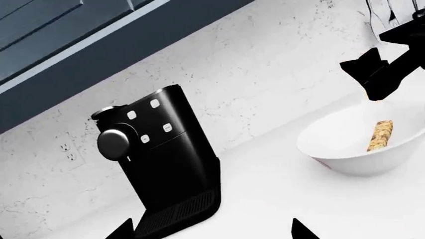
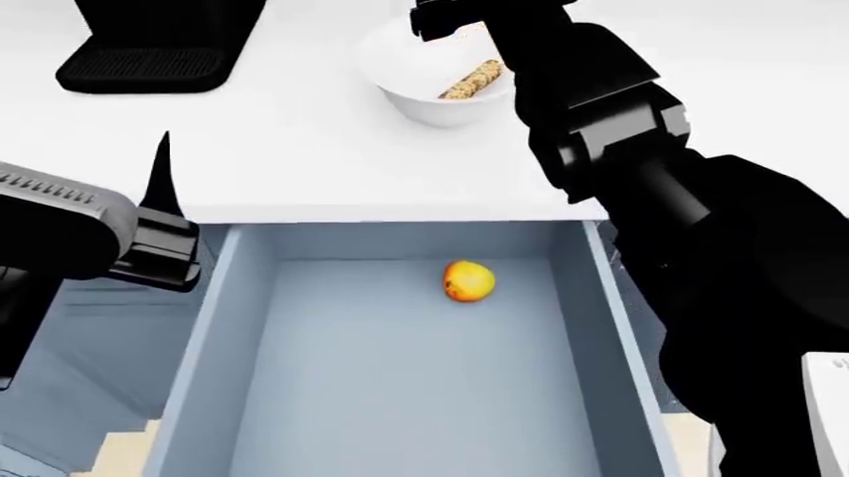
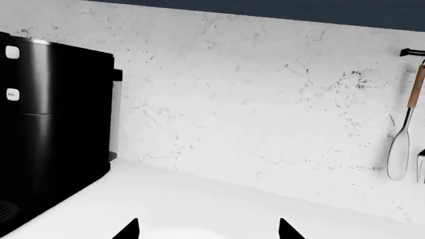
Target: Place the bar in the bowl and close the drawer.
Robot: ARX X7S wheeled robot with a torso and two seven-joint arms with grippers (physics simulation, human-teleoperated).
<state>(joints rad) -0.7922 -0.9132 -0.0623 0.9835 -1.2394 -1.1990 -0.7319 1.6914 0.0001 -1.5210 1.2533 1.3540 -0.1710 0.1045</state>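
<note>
Head view shows the bar (image 2: 472, 79), a thin tan strip with a grainy, speckled face, lying slanted inside the bowl (image 2: 398, 75), leaning on the inner wall and shorter than the bowl is wide. That bowl is round, glossy and plain white, sitting on the white desk (image 2: 305, 149) at about 12 o'clock from the drawer (image 2: 213, 328). Blue-grey outside and smooth pale blue within, the drawer stands pulled out below the desk edge, with a round yellow-orange fruit (image 2: 467, 280) resting on its floor near the back. No brand or readable writing shows; the coffee machine (image 1: 156, 159) carries only small white button icons. It stands at about 10 o'clock from the bowl, well apart from it. On the marbled wall a wooden-handled spoon (image 3: 403, 134) hangs from a rail. Reaching over the bowl's 3 o'clock side, the right gripper (image 1: 371, 74) has its fingers spread wide, holding nothing. At about 9 o'clock, beside the drawer's back corner, the left gripper (image 2: 157, 199) is likewise parted wide and empty.
</note>
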